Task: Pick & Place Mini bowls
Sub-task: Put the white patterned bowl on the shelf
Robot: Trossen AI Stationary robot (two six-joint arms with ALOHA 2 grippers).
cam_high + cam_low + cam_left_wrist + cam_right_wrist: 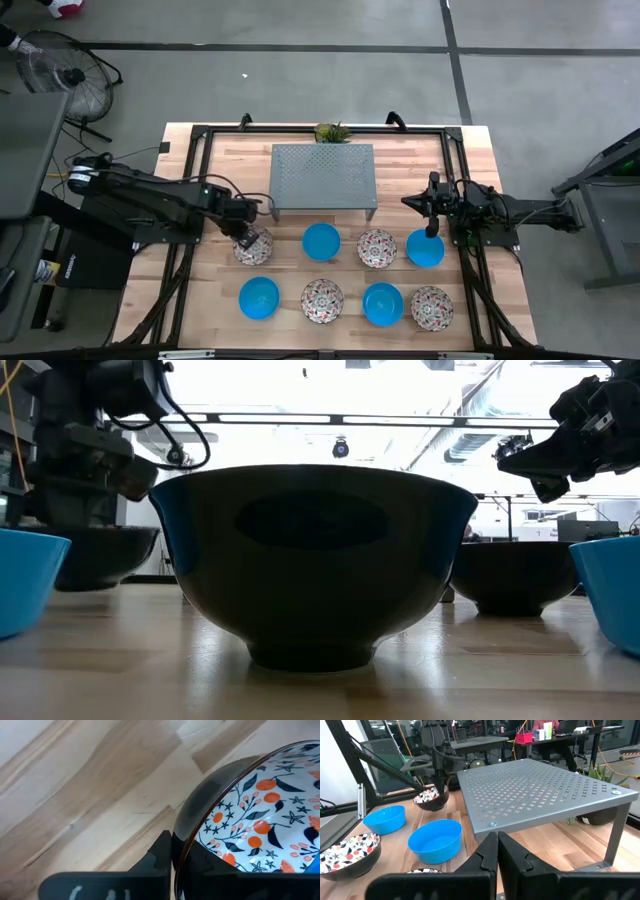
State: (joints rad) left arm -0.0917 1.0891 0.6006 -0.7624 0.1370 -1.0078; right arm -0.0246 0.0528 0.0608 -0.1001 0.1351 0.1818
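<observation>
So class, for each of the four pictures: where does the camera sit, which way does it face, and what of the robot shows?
High: overhead, facing straight down on the table; both arms show.
Low: at tabletop height, facing level across; a near bowl fills it, with arms in the upper corners.
Left wrist: on the left arm, facing the floral bowl; its own jaws clamp the rim.
Right wrist: on the right arm, facing the shelf; its own jaws are shut.
Shared: high and right wrist both show the shelf and floral bowl.
</observation>
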